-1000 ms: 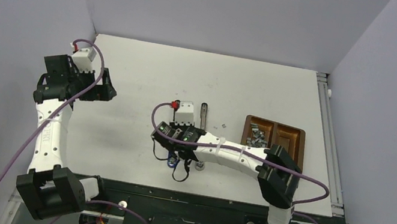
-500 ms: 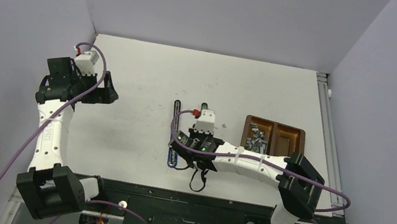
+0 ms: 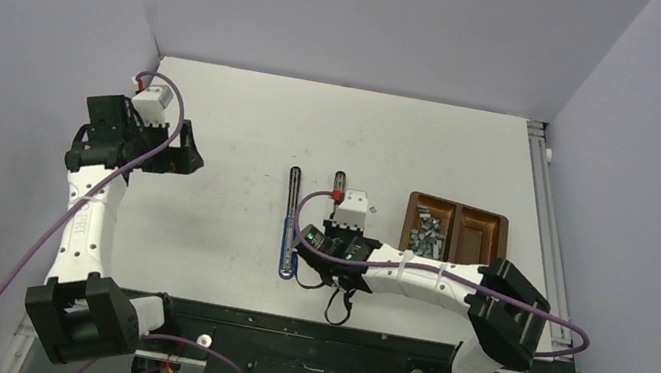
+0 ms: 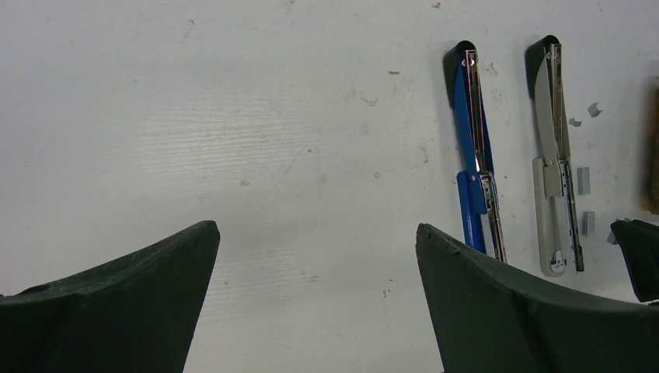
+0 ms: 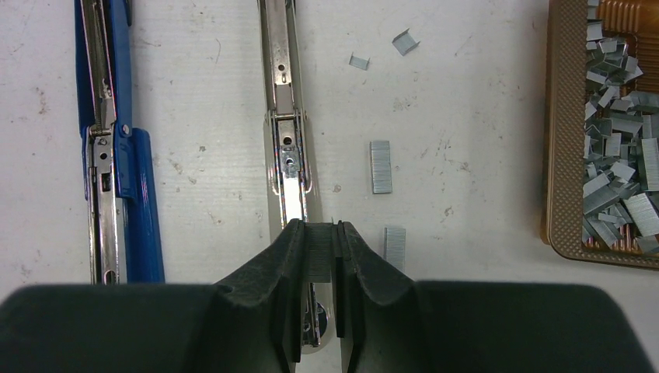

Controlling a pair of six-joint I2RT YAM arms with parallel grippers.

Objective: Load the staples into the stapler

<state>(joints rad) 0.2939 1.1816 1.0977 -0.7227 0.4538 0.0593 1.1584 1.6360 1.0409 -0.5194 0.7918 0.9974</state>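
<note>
Between the fingertips of the right gripper (image 5: 319, 230) a short staple strip (image 5: 320, 249) is being pinched, the two dark fingers (image 5: 268, 295) pressing on its long sides. It is showing as a pale silver-grey block with fine ribbing across its face, far shorter than either stapler. Directly beyond and beneath these fingers the grey stapler (image 5: 281, 93) is lying opened flat on the white table (image 4: 233, 116), its bright metal channel running straight away from the fingertips; whether the strip is touching that channel cannot be told. Left of the fingers, well apart from them, the blue stapler (image 5: 140, 202) is lying opened flat as well, parallel to the grey one. Just right of the right-hand finger two loose strips (image 5: 381, 165) are lying flat on the table, one beside the fingertip and one a little further out, with two tiny bent fragments (image 5: 359, 61) beyond them. Far to the right of the fingers the staples (image 5: 622, 155) are lying in a jumbled silver-grey pile inside a brown tray (image 5: 553, 155). The left gripper (image 4: 317, 233) is hanging above bare table with its fingers (image 4: 140, 287) spread wide and holding nothing, both staplers lying beyond its right-hand finger.
</note>
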